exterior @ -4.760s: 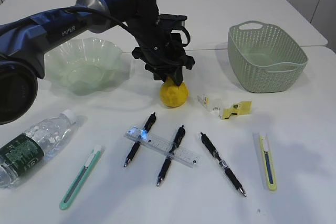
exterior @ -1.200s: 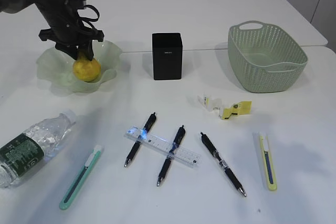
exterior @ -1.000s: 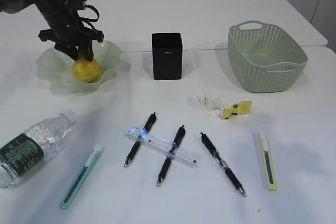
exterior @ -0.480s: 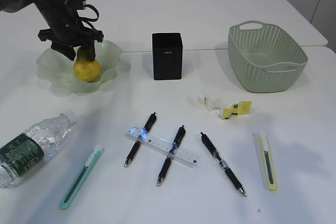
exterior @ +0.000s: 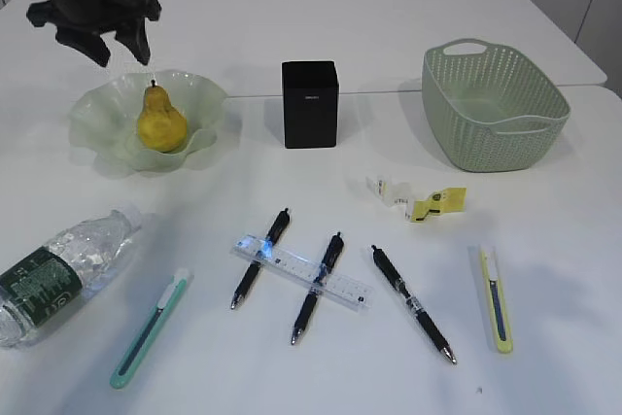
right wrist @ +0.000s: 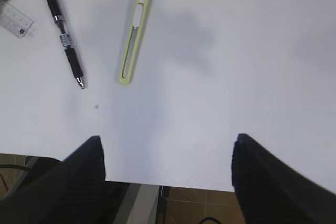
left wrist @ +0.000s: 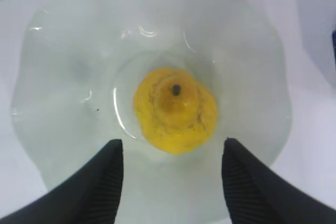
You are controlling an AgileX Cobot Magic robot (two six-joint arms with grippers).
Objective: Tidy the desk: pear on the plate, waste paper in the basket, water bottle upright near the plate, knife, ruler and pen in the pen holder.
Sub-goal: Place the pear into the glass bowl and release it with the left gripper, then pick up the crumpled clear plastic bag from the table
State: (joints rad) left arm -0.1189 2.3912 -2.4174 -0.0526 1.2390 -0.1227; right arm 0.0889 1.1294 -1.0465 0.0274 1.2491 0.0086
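At the lower left edge of the exterior view the water bottle [exterior: 60, 271] lies on its side. Beside it a green knife [exterior: 149, 328], then 3 pens with the ruler [exterior: 300, 273] laid across 2 of them, and a yellow knife [exterior: 495, 299] at the right. Above them, right of centre, sits the waste paper [exterior: 416, 197]. Farther back, the pear [exterior: 160, 121] stands upright in the plate [exterior: 106, 116], the pen holder [exterior: 310, 104] at centre, the basket [exterior: 493, 104] at the right. The left gripper [exterior: 92, 38] hangs above the plate at the upper left, fingers spread and empty. The right gripper [right wrist: 167, 169] shows spread fingers over bare table.
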